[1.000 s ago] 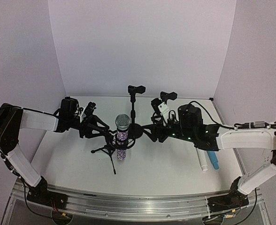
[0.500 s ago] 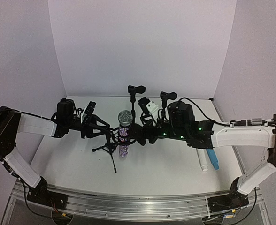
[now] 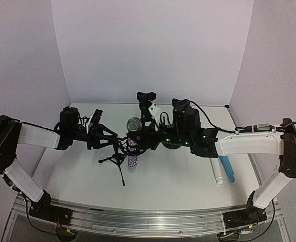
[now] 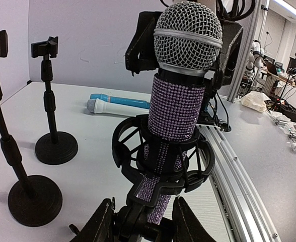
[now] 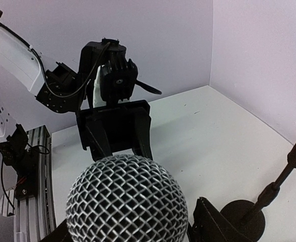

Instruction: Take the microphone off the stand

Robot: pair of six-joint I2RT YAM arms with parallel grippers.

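The microphone [image 3: 133,132] has a silver mesh head and a purple rhinestone body [image 4: 180,101]. It stands upright in the black shock mount [image 4: 163,161] of a small tripod stand [image 3: 119,160]. My left gripper [image 4: 144,222] comes in from the left and is shut on the stand's neck just under the mount. My right gripper [image 5: 130,229] reaches in from the right, one finger close on either side of the mesh head [image 5: 128,201]. Whether those fingers press the head does not show.
Two bare black stands with round bases [image 4: 56,147] [image 4: 34,199] rise behind the tripod; one clip [image 3: 146,96] shows beside my right wrist. A white microphone [image 3: 217,171] and a blue one [image 3: 227,169] lie at the right. An aluminium rail runs along the near edge.
My right arm has swung left across the table until its fingers flank the microphone's head. The left gripper has kept its hold on the stand.
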